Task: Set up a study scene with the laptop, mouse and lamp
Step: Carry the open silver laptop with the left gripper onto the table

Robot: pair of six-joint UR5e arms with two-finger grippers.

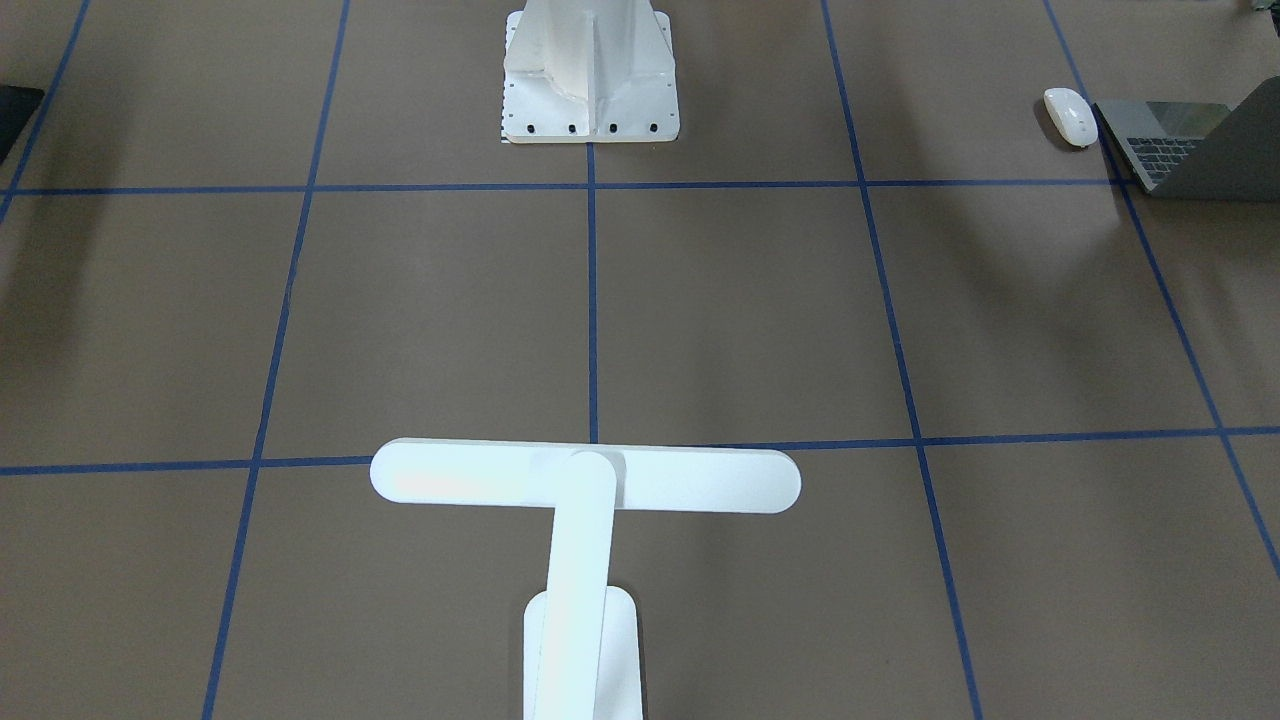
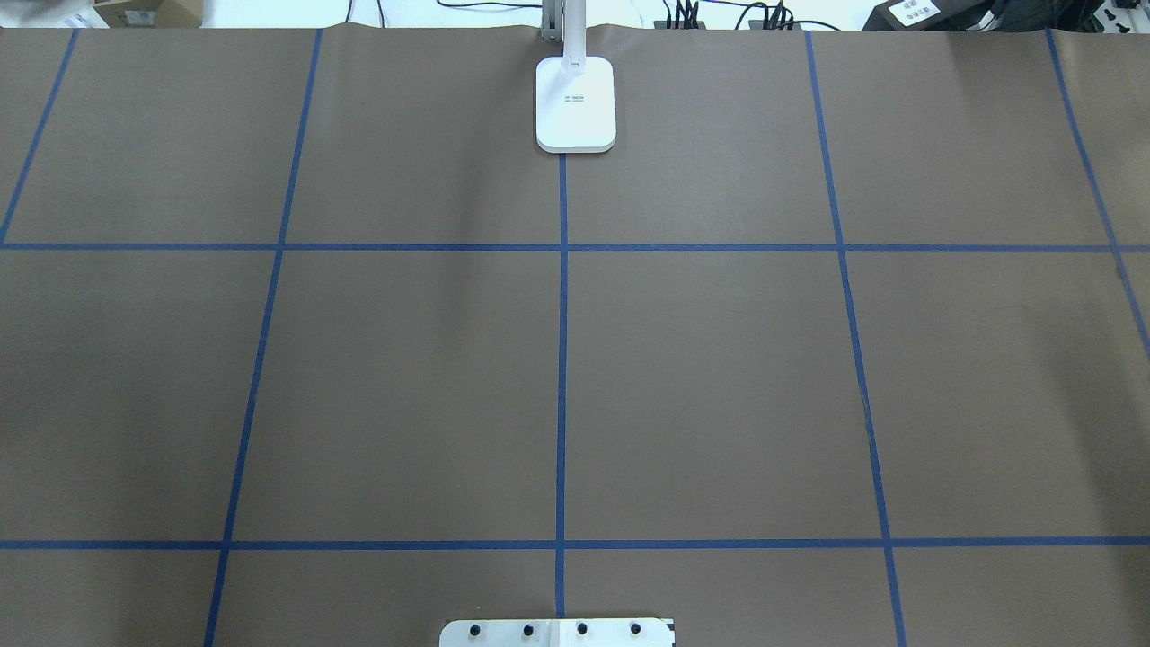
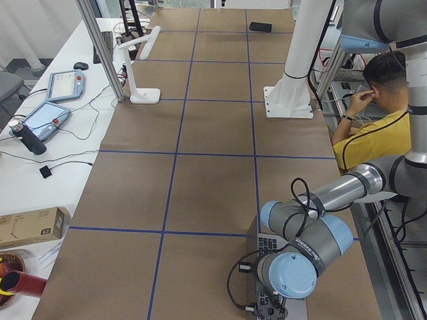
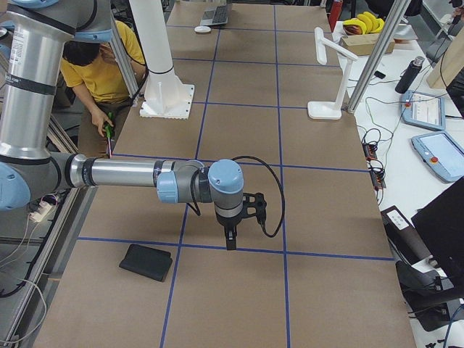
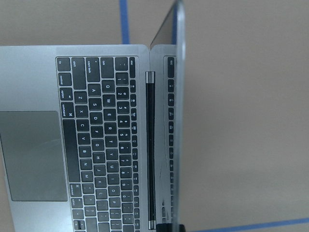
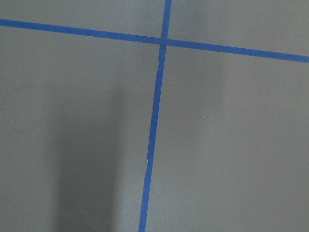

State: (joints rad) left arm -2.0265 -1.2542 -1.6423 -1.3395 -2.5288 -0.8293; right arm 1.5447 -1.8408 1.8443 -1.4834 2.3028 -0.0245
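The laptop stands open, lid upright, at the robot-side edge of the tabletop near its left end. The mouse lies just beside it, and the lamp stands mid-way along the opposite edge. The left gripper hangs over the hinge and the right gripper over bare tabletop; the left is clenched on the lid, but whether the right is parted or clenched cannot be told. A careless move could pull the thin lid, folding it or shoving the laptop into the mouse.

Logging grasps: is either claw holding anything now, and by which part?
Left claw: the open laptop, by its lid edge. Right claw, over the table: nothing held.
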